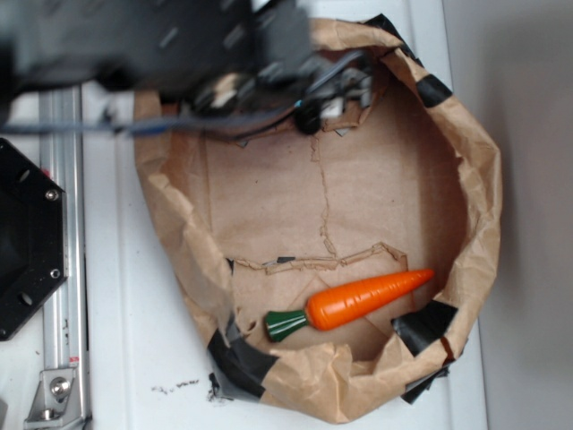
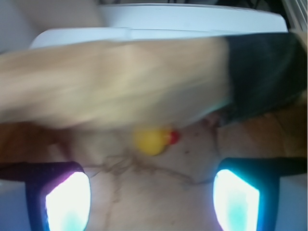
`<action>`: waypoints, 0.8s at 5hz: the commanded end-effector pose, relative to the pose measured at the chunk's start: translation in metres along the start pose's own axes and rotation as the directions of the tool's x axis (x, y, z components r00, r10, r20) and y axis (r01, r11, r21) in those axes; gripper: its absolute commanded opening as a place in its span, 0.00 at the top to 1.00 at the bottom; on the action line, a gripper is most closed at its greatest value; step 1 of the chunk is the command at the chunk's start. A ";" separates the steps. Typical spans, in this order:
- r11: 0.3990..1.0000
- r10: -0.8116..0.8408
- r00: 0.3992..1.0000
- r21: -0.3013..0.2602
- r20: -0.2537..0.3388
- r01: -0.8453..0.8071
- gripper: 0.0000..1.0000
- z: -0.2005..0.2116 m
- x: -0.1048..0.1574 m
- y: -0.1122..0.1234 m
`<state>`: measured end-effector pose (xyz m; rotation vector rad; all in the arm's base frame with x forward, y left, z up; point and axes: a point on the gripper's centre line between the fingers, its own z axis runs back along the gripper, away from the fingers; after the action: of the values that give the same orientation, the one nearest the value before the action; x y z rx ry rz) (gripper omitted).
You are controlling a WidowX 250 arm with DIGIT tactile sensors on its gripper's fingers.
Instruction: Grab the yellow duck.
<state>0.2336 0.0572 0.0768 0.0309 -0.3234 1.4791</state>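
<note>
Gripper [image 2: 151, 197] fingers [image 2: 67, 199] spread wide apart, nothing between them. Yellow duck [image 2: 150, 141] sits ahead of the fingertips on the brown paper floor, red-orange beak pointing right, close under the blurred paper bag wall [image 2: 115, 82]. Wrist view is motion-blurred. In the exterior view the arm [image 1: 179, 45] hangs over the bag's upper rim [image 1: 483, 179] and hides the duck. Orange carrot [image 1: 367, 298] with green stem lies near the bag's lower edge, well apart from the gripper.
</note>
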 end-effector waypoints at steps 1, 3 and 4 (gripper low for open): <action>0.996 0.041 0.997 -0.082 0.060 -0.036 0.00 0.020 -0.007 0.000; 0.998 0.061 0.994 0.001 0.085 -0.062 0.00 -0.005 0.004 -0.013; 1.000 -0.001 0.991 -0.014 0.131 0.003 0.00 -0.013 0.004 -0.010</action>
<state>0.2540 0.0549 0.0592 0.1481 -0.4084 1.4198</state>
